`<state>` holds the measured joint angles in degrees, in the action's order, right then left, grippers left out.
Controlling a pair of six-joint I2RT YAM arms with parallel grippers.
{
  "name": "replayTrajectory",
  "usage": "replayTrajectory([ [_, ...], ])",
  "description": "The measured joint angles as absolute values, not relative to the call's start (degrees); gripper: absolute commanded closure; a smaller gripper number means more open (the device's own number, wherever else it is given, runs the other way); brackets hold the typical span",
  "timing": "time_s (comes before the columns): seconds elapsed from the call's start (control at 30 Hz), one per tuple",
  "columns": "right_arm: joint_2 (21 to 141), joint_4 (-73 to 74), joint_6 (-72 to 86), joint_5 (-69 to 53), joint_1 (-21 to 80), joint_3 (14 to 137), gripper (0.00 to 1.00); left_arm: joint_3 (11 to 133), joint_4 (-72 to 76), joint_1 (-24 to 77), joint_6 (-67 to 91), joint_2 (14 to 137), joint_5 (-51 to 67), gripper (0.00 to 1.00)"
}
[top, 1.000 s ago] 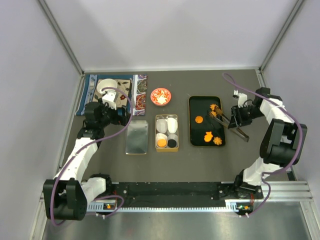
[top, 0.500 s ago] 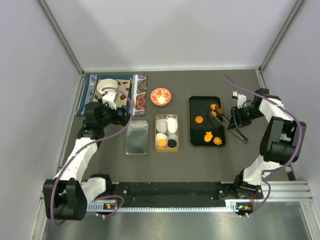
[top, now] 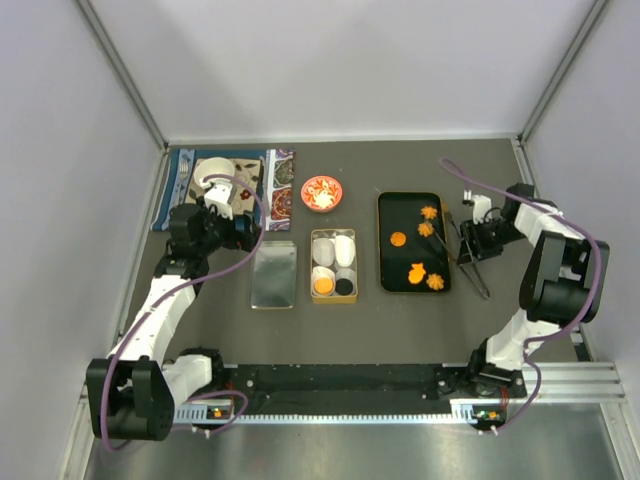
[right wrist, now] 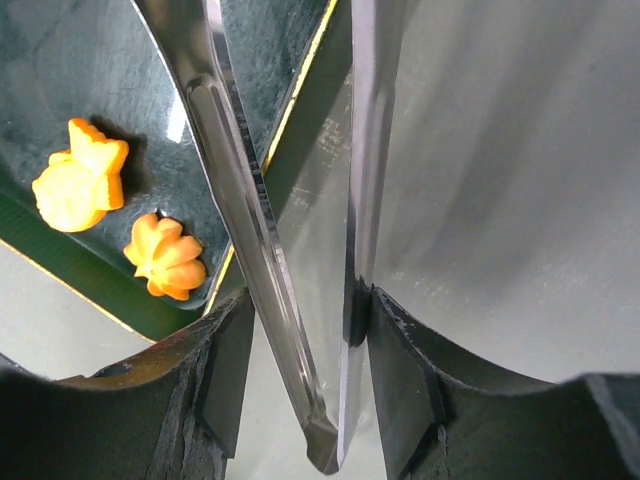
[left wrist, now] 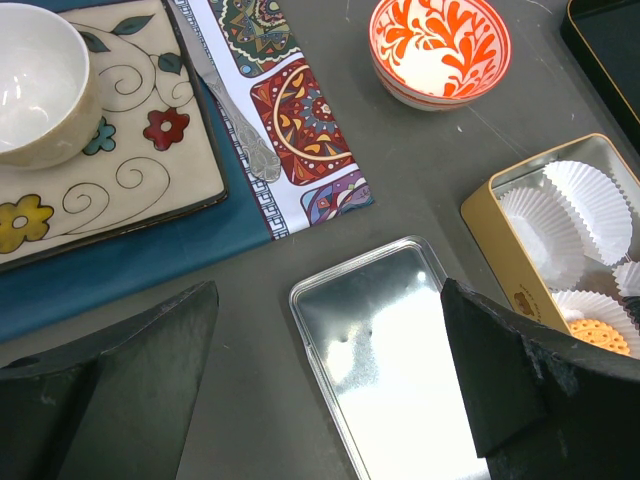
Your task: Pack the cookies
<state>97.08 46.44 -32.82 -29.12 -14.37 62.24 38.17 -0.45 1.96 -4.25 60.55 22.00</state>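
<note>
Worktop (top: 400, 330) with black tray (top: 395, 210) at right, tin (top: 312, 265) at centre, lid (left wrist: 390, 370) just left. Left hand (left wrist: 325, 385) spread above lid; right hand (right wrist: 310, 380) pinches tongs (right wrist: 240, 200) beside tray. Cookies (top: 398, 239): five orange on tray, two in tin.

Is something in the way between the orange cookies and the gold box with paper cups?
No, nothing visible. Only table lies between the cookies on the black tray and the box. The right end effector holds tongs beside the tray.
</note>
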Motion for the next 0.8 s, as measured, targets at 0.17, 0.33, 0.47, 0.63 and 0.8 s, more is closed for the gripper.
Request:
replayTrajectory([
  [0.17,97.2,45.2,-32.8,-28.2,-14.3,61.4,0.51,38.2,-0.4,2.0,-4.3,60.6,22.0,0.01],
  [0.33,97.2,43.4,-32.8,-27.0,-13.5,60.1,0.5,38.2,-0.5,2.0,-4.3,60.6,22.0,0.01],
  [0.47,97.2,41.6,-32.8,-25.5,-13.0,58.6,0.5,38.2,-0.5,2.0,-4.3,60.6,22.0,0.01],
  [0.63,97.0,41.1,-32.6,-24.4,-12.3,58.4,0.5,38.2,-0.4,2.0,-4.3,60.6,22.0,0.01],
  [0.8,95.7,39.4,-32.3,-22.9,-11.4,57.0,0.51,38.2,-0.5,2.0,-4.3,60.6,22.0,0.01],
])
